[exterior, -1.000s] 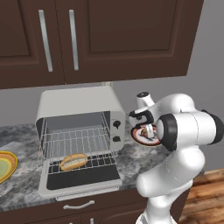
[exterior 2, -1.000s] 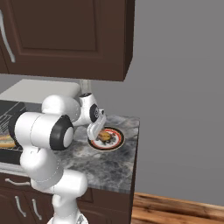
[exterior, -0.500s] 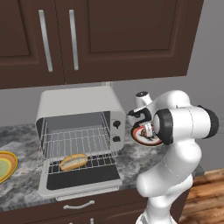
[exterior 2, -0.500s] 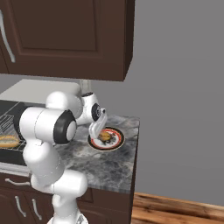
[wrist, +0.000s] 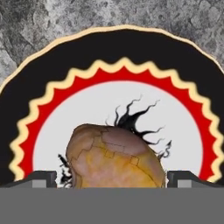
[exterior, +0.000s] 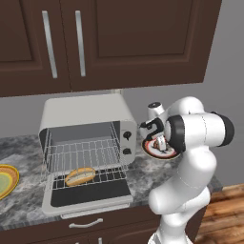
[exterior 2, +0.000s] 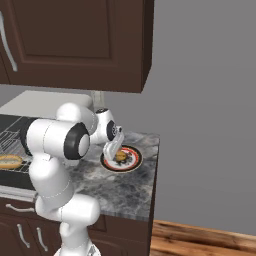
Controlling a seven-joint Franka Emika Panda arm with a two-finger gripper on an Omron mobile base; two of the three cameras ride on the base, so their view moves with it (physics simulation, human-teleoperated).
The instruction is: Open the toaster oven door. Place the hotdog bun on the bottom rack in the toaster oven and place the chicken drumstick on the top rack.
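The toaster oven [exterior: 86, 119] stands on the counter with the toaster oven door [exterior: 88, 198] folded down flat. The hotdog bun [exterior: 80, 176] lies on the bottom rack [exterior: 107, 177], under the bare top rack [exterior: 83, 153]. The bun [exterior 2: 9, 161] also appears at the left edge of the right base view. To the oven's right, the chicken drumstick [wrist: 116, 159] [exterior 2: 120, 156] rests on a black, red and white plate [wrist: 113, 57] [exterior 2: 131, 161] [exterior: 151, 150]. My gripper [wrist: 114, 179] [exterior 2: 114, 147] [exterior: 159, 143] hangs open just over the drumstick, one fingertip [wrist: 43, 178] on each side of it.
A yellow plate [exterior: 5, 178] sits at the counter's left edge. Dark wall cabinets [exterior: 95, 43] hang above the oven. The grey stone counter [exterior 2: 130, 192] ends just right of the drumstick's plate, with wooden floor [exterior 2: 200, 240] beyond.
The hand has sunk slightly toward the plate and the elbow has swung a little. The jaws stayed open; bun, drumstick and oven door have not moved.
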